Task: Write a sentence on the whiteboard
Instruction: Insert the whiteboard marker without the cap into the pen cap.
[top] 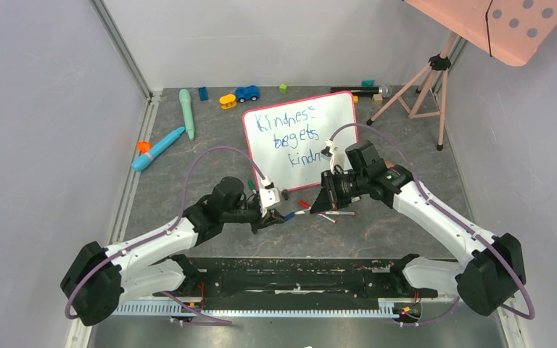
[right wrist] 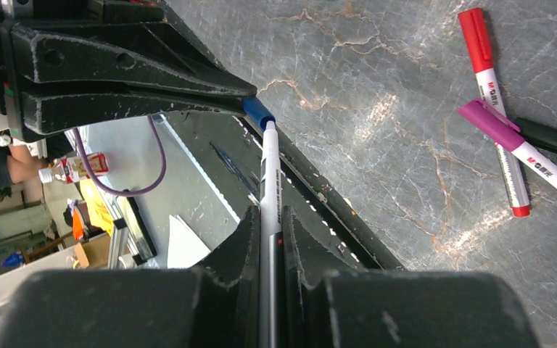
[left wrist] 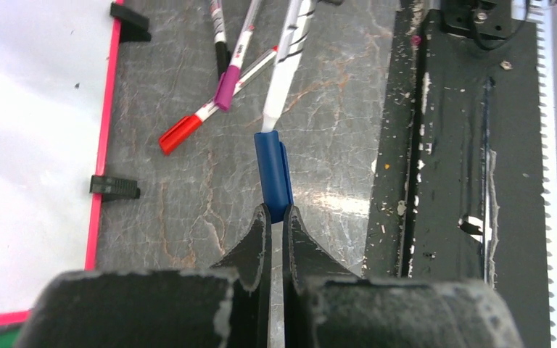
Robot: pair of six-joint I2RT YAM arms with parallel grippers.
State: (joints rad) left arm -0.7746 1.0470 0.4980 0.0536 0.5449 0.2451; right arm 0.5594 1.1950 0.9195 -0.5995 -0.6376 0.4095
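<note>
1. Whiteboard [top: 341,116] lies flat on the tabletop [top: 188,174], just beyond both claws. Blue sentence [top: 294,139] in 3 lines, "Kindness / begets / kindn", end hidden by R arm [top: 421,203].
2. R claw [right wrist: 270,217] clamps 1 white marker [right wrist: 270,167]; L claw [left wrist: 275,212] pinches the blue cap [left wrist: 273,174] at its tip.
3. 4 loose pens [left wrist: 226,90] beside board: red, purple, black, green.
4. Surface is grey marble-look, walls [top: 43,109] pale, 1 pink tripod [top: 428,87] at back.

Left fingers [left wrist: 255,246] and right fingers [right wrist: 244,250], pinched closed, face each other.
</note>
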